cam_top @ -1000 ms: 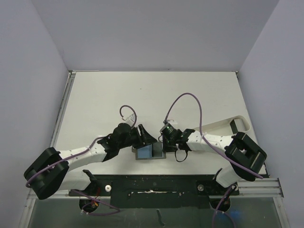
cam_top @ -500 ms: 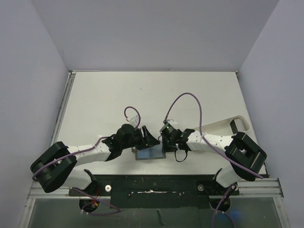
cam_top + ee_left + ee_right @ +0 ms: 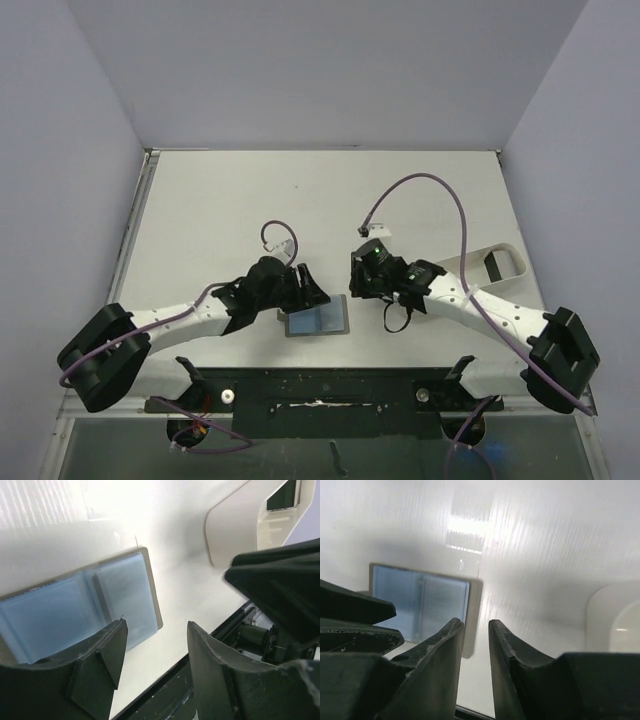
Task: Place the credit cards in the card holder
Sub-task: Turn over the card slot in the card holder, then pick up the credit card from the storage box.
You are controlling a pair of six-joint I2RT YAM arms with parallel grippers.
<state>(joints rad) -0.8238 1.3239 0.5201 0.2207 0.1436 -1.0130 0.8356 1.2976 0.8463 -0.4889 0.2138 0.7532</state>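
Observation:
The card holder (image 3: 317, 321) lies open and flat on the table, light blue lining up; it also shows in the left wrist view (image 3: 85, 605) and the right wrist view (image 3: 422, 600). My left gripper (image 3: 308, 291) hovers open over its left half (image 3: 156, 632), nothing between the fingers. My right gripper (image 3: 359, 286) hangs just right of the holder's edge (image 3: 476, 630), its fingers a narrow gap apart and empty. One dark credit card (image 3: 497, 265) lies in the white tray, also seen from the left wrist (image 3: 284, 495). Other cards are out of view.
The white oblong tray (image 3: 470, 262) lies at the right, beside the right arm (image 3: 240, 525) (image 3: 615, 625). The black mounting rail (image 3: 320, 385) runs along the table's near edge, close below the holder. The two grippers are near each other.
The right gripper has pulled back up and toward the table's far side, off the holder's edge. The holder's raised flap has dropped, and it now lies flat. The left gripper stayed about where it was.

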